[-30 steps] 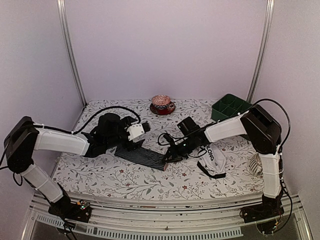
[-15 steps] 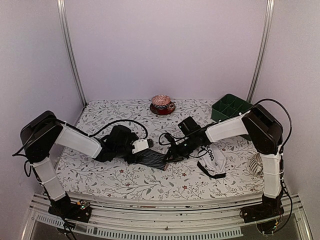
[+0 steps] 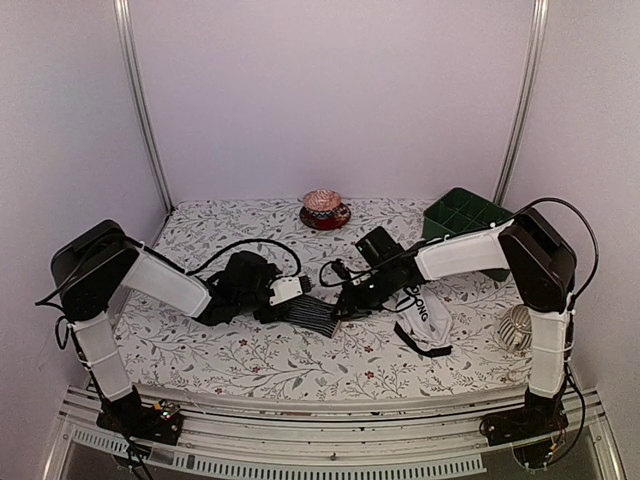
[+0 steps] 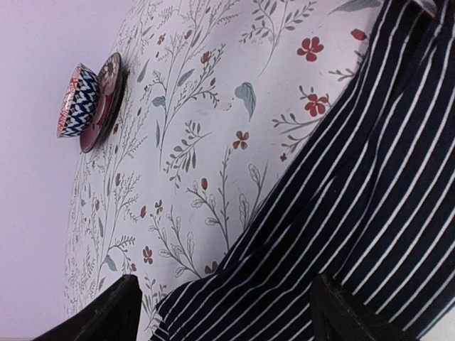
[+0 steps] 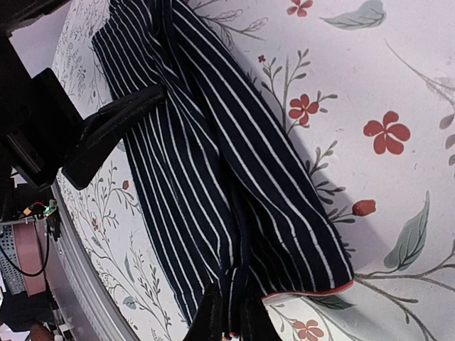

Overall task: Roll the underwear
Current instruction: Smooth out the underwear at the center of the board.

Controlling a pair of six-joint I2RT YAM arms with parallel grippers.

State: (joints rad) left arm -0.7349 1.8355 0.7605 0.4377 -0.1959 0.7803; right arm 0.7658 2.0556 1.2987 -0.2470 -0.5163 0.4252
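Observation:
The black striped underwear point(image 3: 312, 316) lies flat in a folded strip mid-table, filling the left wrist view point(image 4: 355, 177) and the right wrist view point(image 5: 213, 163). My left gripper point(image 3: 290, 299) hangs low over its left end, open, its fingertips point(image 4: 106, 316) straddling a corner of the cloth point(image 4: 227, 320). My right gripper point(image 3: 341, 309) is shut on the strip's right end, with a red-trimmed edge of the cloth pinched between its fingers point(image 5: 231, 321). The white underwear point(image 3: 425, 320) with black lettering lies crumpled to the right, untouched.
A patterned bowl on a red saucer point(image 3: 324, 209) stands at the back centre, also in the left wrist view point(image 4: 89, 103). A green compartment tray point(image 3: 462, 214) sits back right. A pale round object point(image 3: 515, 330) lies by the right edge.
My left arm has dropped down onto the left end of the striped underwear, its jaws narrowing slightly. The right gripper keeps its hold and has barely shifted.

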